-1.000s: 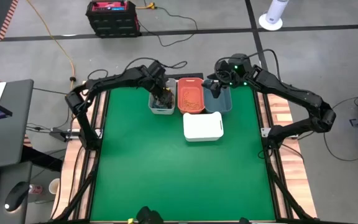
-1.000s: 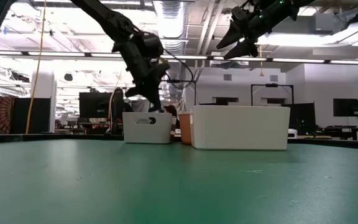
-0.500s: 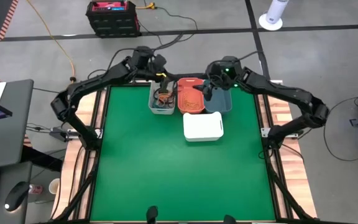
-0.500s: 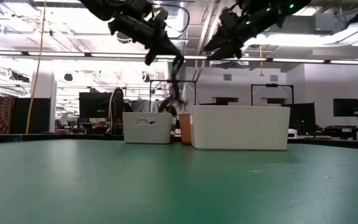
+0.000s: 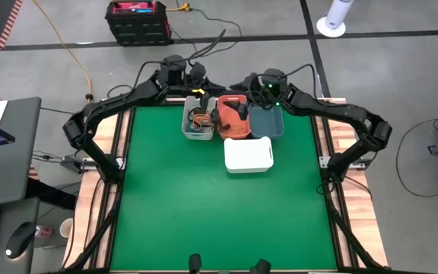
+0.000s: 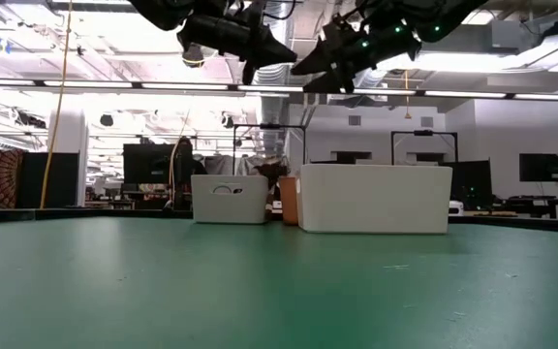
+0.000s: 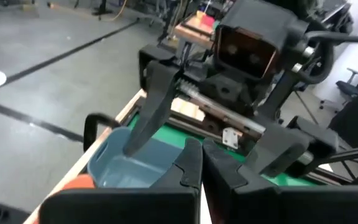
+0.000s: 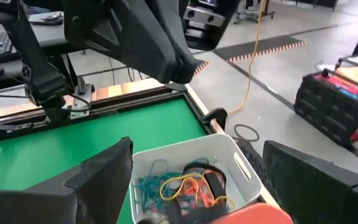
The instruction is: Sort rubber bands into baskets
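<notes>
Four baskets stand at the table's far edge: light grey (image 5: 198,125), coral-orange (image 5: 233,122), slate-blue (image 5: 268,123), and white (image 5: 248,154) in front of them. Tangled rubber bands (image 8: 179,183) in yellow, teal, black and red lie in the grey basket (image 8: 194,155). My left gripper (image 5: 208,105) hovers shut above the grey basket's right end, pointing roughly level toward the right arm. My right gripper (image 5: 236,109) hovers open over the coral basket, facing it. In the low view both tips, left (image 6: 292,56) and right (image 6: 308,74), are high above the baskets and almost meet. My left gripper (image 7: 202,163) is shut, tip to tip, with no band plainly showing between or below its fingers. I cannot tell whether it holds one.
The green table mat (image 5: 219,213) stretches bare from the white basket to the near edge. Wooden rails and a black frame (image 5: 120,167) run along both sides. Beyond the far edge, cables and a black crate (image 5: 137,19) lie on the floor.
My left gripper has risen out of the grey basket and tipped from pointing down to nearly level. Half a second ago a dark strand hung from it toward the basket; it no longer shows. My right gripper has moved left from over the slate-blue basket to over the coral one.
</notes>
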Motion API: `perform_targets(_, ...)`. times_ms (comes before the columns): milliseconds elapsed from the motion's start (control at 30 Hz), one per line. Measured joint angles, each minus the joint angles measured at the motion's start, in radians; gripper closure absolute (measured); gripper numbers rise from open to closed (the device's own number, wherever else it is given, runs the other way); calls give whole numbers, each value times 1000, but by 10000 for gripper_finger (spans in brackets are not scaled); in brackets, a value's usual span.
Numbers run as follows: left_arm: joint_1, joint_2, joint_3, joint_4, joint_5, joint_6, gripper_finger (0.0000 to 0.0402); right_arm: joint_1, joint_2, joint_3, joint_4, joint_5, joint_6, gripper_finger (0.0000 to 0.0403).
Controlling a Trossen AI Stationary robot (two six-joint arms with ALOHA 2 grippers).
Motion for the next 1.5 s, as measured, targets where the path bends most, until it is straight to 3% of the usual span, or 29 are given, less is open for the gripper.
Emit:
perform_targets(233, -9, 0, 0, -18, -4, -33, 401, 0, 3, 0, -61, 27, 4, 34)
perform_targets(467, -9, 0, 0, -269, -111, -43, 398, 0, 113, -1, -142, 7, -36, 42)
perform_targets(667, -16, 0, 0, -570, -138, 72, 344, 3, 220, 0, -105, -38, 16, 42)
perform_targets(833, -35, 2, -11, -700, -158, 201, 296, 23, 247, 0, -82, -79, 4, 42)
perform_targets(1067, -82, 2, -33, -668, -235, 314, 281, 65, 276, 0, -82, -6, -78, 42)
perform_targets(1267, -120, 2, -131, -593, -236, 285, 284, 64, 278, 2, -72, 12, -65, 42)
perform_targets(1400, -167, 3, -184, -498, -360, 314, 284, 46, 252, 25, -166, 21, -32, 42)
perform_targets(1500, -182, 10, -203, -394, -394, 301, 277, 21, 215, 66, -302, 28, -22, 42)
